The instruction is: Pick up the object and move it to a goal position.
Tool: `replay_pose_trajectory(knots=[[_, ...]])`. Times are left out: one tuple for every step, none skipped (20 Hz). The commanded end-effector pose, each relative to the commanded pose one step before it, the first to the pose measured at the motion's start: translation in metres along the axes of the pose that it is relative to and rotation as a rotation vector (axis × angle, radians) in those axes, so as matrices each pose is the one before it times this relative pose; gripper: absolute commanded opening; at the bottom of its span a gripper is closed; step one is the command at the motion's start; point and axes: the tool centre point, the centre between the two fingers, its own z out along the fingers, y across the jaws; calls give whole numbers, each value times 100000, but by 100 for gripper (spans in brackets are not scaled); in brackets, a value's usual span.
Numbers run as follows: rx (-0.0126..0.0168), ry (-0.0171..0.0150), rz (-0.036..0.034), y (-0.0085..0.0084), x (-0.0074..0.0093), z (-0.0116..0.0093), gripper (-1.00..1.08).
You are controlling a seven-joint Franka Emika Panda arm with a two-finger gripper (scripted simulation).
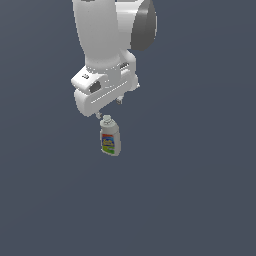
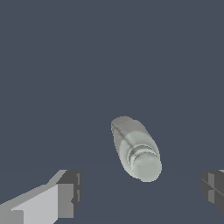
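1. The hand (image 2: 140, 192) is seen in the wrist view with its two dark fingertips set wide apart, one at each side of the frame. The fingers (image 2: 70, 190) are spread fully; nothing is gripped between them.
2. The bottle (image 1: 110, 136) is observed in the exterior view standing upright on the plain dark-blue counter (image 1: 200, 190), directly below the hand (image 1: 108, 106).
3. A small gap is visible in the exterior view between the cap of the bottle and the underside of the hand. No contact is shown.
4. The bottle's body is noted as grey-white, with a round cap on top and a label of blue, orange, yellow and green on its front.
5. In the wrist view the bottle (image 2: 136, 148) is seen from above, cap towards the camera, lying between the two fingertips but touched by neither.
6. The white arm (image 1: 107, 35) is recorded descending from the top of the exterior view to the hand.
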Motion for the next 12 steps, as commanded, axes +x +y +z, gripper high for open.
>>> replay_pose_trajectory(knots=[[91,-67,-5918,367,-150,216,100],[39,-26,-2304,140,-69,86,100],[39,-25,-2268,136,-72,85,100],[38,-23,-2167,128,-72,82,100],[36,-20,-2049,120,-71,78,100],[34,-19,-1932,111,-70,73,100],[33,-17,-1815,103,-68,69,100],[31,-15,-1698,95,-66,65,100],[29,-14,-1580,88,-63,61,100],[27,-12,-1465,80,-59,56,100],[25,-11,-1347,73,-56,52,100],[23,-10,-1229,66,-53,47,100]])
